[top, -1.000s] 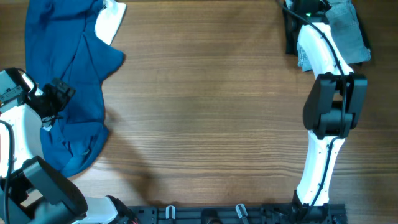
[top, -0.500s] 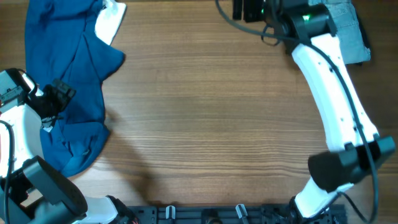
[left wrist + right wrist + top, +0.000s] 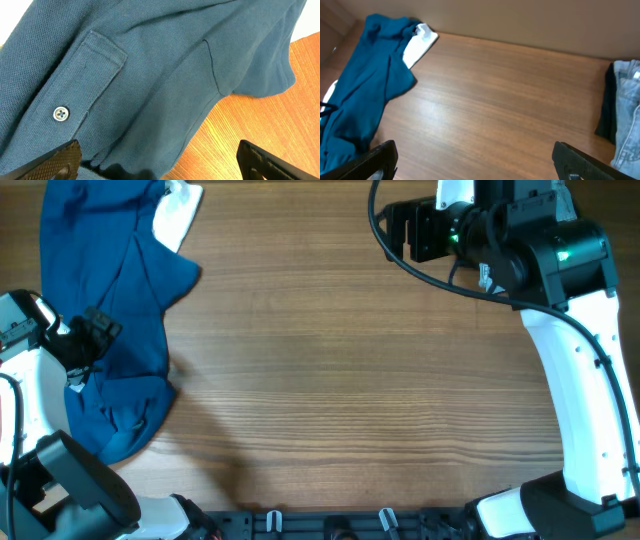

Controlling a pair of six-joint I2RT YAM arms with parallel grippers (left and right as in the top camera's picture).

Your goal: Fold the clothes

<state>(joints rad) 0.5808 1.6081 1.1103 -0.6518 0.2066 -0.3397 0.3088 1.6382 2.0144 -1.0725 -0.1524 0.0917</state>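
Note:
The light-blue denim shorts (image 3: pixel 627 112) lie at the table's back right corner, seen at the right edge of the right wrist view. In the overhead view my right arm covers them except for a small pale bit (image 3: pixel 486 278). My right gripper (image 3: pixel 410 230) is open and empty, above bare wood left of the shorts, pointing left; in its wrist view (image 3: pixel 475 167) both fingers frame bare table. My left gripper (image 3: pixel 95 330) is open over the dark navy shirt (image 3: pixel 110 300), its fingers (image 3: pixel 50 160) spread just above the cloth (image 3: pixel 150 65).
A black folded garment (image 3: pixel 606 107) lies against the shorts' left side. A white piece (image 3: pixel 178 215) sits by the navy shirt's top edge, also seen in the right wrist view (image 3: pixel 420 42). Brown wooden tabletop (image 3: pixel 330 370) lies between the two piles.
My right arm has swung away from the shorts at the back right corner, and its gripper now hangs over the wood to their left. The left arm has not moved.

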